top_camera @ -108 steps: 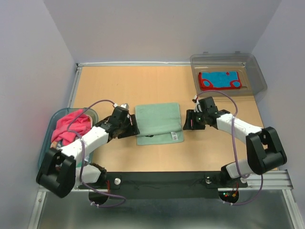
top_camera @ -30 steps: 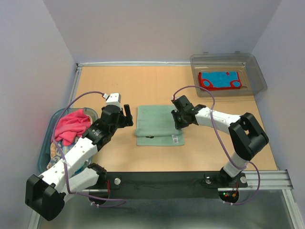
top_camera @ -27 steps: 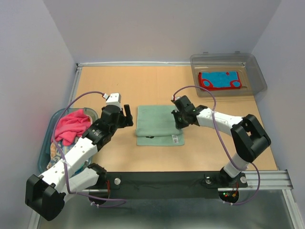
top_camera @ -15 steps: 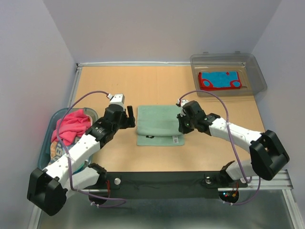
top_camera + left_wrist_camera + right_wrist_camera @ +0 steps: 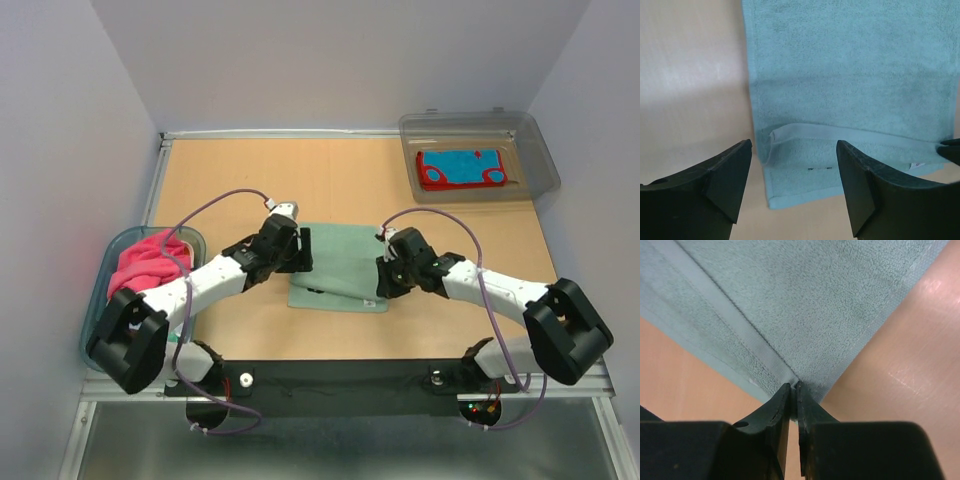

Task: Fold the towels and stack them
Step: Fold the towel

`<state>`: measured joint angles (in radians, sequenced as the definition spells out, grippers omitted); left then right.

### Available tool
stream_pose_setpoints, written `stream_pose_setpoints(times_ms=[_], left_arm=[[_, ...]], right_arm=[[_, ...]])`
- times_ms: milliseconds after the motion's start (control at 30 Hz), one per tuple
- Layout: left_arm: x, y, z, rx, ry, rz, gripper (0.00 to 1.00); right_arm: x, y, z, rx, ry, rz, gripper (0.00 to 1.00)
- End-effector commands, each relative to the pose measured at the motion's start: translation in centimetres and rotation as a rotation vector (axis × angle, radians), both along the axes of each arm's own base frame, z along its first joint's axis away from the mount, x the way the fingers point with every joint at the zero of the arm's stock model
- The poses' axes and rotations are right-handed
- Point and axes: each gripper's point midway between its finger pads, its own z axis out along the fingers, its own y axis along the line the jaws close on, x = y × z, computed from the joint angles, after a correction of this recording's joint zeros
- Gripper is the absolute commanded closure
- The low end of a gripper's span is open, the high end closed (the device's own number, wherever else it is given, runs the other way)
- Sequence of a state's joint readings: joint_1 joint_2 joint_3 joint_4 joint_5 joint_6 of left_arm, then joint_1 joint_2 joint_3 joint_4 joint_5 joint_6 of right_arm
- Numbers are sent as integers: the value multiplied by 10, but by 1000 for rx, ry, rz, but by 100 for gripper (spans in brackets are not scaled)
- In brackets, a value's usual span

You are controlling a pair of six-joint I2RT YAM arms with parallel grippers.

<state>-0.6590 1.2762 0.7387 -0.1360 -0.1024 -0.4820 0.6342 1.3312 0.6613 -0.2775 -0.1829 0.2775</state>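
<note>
One thin pinch: right gripper nips teal towel corner, left gripper wide, unengaged; lifting now could slip or skew fold.

Both the left arm and the right arm have smooth white links with bulky black joints between them. A thin purple cable loops along each arm. The fingers are dark, matt and wedge-shaped. The bases stand on a black plate with two round silver fittings. Red wires show below the right base.
</note>
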Motion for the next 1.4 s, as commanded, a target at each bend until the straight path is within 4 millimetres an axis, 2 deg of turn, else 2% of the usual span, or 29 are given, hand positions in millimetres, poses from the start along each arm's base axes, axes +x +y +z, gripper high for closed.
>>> stream_pose_setpoints(times_ms=[0,100,233,333,500,600,700,733,867,967,1167,1233,1267,1300,1333,1367], left_arm=[[19,-29,17,-74,-41,9,21],[26,-31,4,-37,-29,35,23],[33,-36,0,-25,-25,48,24],[34,-47,-1,-30,-13,21,27],[12,-57,-18,-25,66,-33,34],[-2,-53,-27,-27,106,-39,39],[-14,-46,-35,-19,130,-34,39],[-15,-44,-34,-22,128,-33,39],[-25,-35,-40,-10,140,-24,39],[-25,-31,-35,-13,116,-6,39],[-3,-19,-2,-6,-14,99,34],[4,-19,3,12,-32,112,31],[7,-19,2,23,-35,108,30],[9,-18,2,39,-38,112,30],[11,-18,-4,62,-27,116,30],[15,-21,-2,64,-32,115,29]], right_arm=[[0,0,-11,14,23,-59,84],[-1,-3,-14,14,27,-74,81],[-2,-6,-17,5,22,-79,81],[-2,-6,-18,8,21,-83,80],[-1,-6,-16,15,7,-91,80],[1,-6,-11,23,-8,-97,79],[3,-6,-7,29,-24,-105,78],[4,-6,-5,32,-29,-106,69],[4,-6,-2,38,-42,-109,68],[5,-5,-1,41,-43,-102,68],[3,-5,0,46,-45,-94,68],[5,-4,5,54,-62,-84,49],[6,-2,12,67,-81,-81,45],[8,-2,17,75,-92,-79,35],[8,0,21,83,-99,-73,31],[9,2,25,92,-108,-63,27]])
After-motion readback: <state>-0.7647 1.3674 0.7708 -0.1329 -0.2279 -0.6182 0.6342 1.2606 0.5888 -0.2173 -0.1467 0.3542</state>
